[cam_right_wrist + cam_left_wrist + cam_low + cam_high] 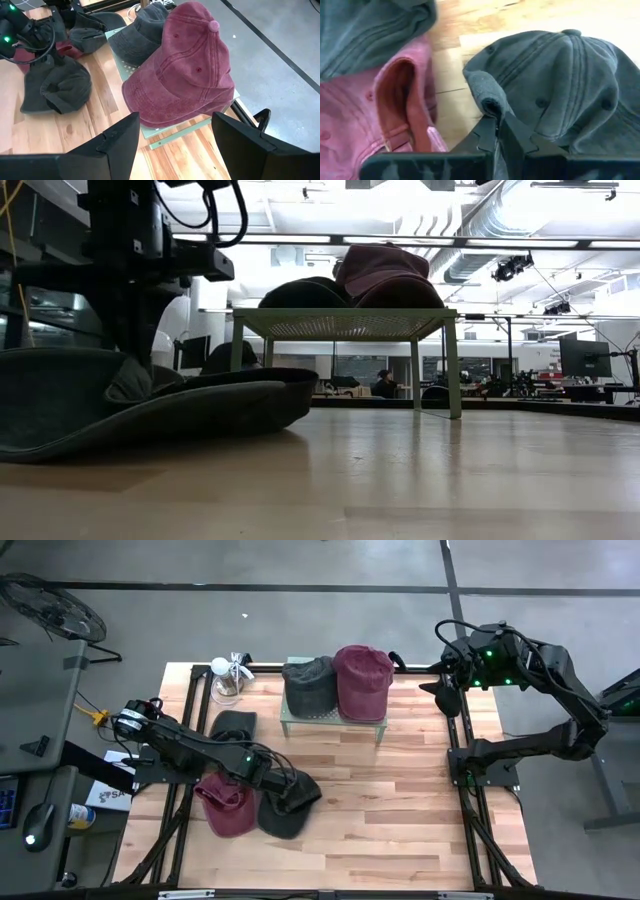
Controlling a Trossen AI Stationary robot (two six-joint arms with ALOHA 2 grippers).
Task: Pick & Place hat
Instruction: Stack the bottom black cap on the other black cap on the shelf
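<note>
Hats lie in a cluster at the table's (400,840) left front: a red hat (228,806), and touching its right side the grey hat (290,802) now being picked. The left gripper (496,120) has its jaws clamped together on a fold of that grey hat's edge, a thin pinch of cloth only. That looks like the risk: soft fabric may slide out as the arm lifts, or the hat may swing and sag. The red hat lies so close that a dragged brim could snag it and pull it along. A third dark hat (233,724) lies farther back, near a glass jar (226,686), both beside any path back toward the green stand (333,722). That stand already holds a grey hat (309,686) and a red hat (362,680) side by side, leaving little bare top, so a placed hat could slip off or knock one down. At far right, the right gripper (175,131) waits off beyond the stand's right end, jaws wide apart and empty.
</note>
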